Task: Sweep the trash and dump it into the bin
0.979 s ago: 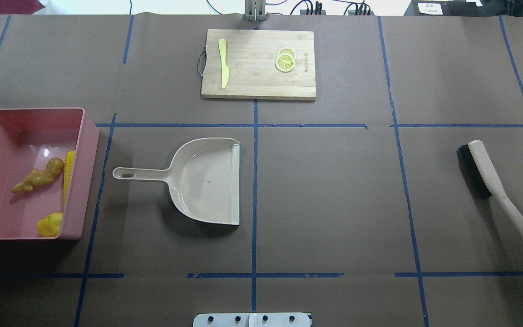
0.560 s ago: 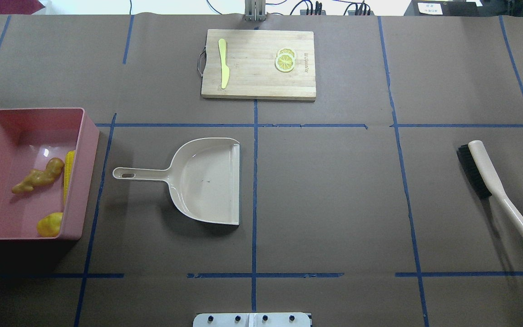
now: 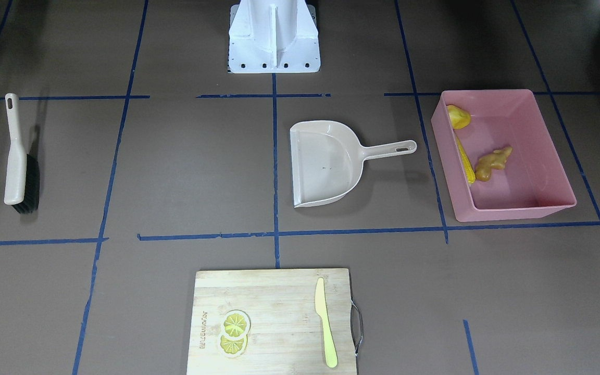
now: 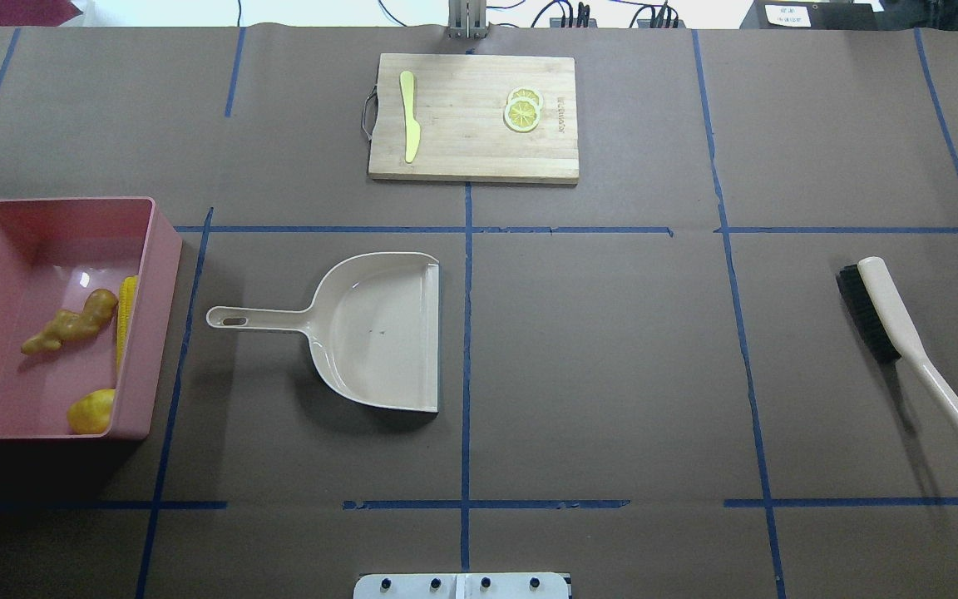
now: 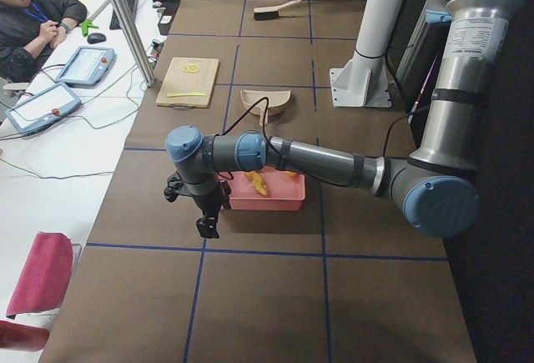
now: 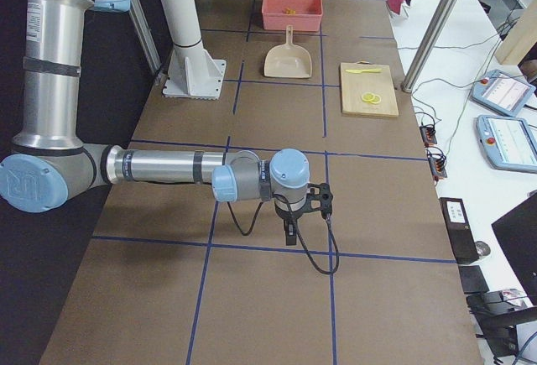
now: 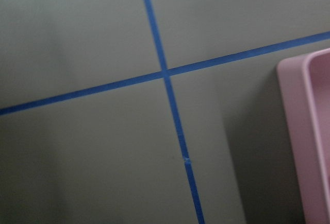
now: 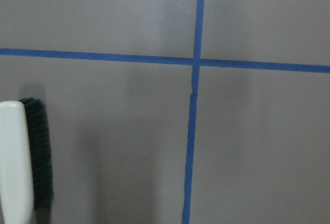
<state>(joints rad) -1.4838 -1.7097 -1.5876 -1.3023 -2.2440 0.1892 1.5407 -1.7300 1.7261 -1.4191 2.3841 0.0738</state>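
The pink bin (image 4: pixel 63 202) stands at the table's left side, and the trash lies inside it: a tan ginger root (image 4: pixel 71 322), a corn cob (image 4: pixel 125 320) along the right wall, and a yellow lump (image 4: pixel 91 411) in the near corner. In the front-facing view the bin (image 3: pixel 519 211) holds the same three pieces. My left gripper (image 5: pixel 207 228) hangs well above the table just outside the bin, seen only in the exterior left view. My right gripper (image 6: pixel 289 235) shows only in the exterior right view. Both are open.
A beige dustpan (image 4: pixel 379 333) lies empty right of the bin, its handle pointing at it. A beige brush (image 4: pixel 903 341) with black bristles lies at the far right. A wooden cutting board (image 4: pixel 472 116) with a knife and lemon slices sits at the far edge. A person sits in the exterior left view.
Dark arm parts at the left and right edges of the overhead view have withdrawn out of it. The bin, trash, dustpan and brush have not moved.
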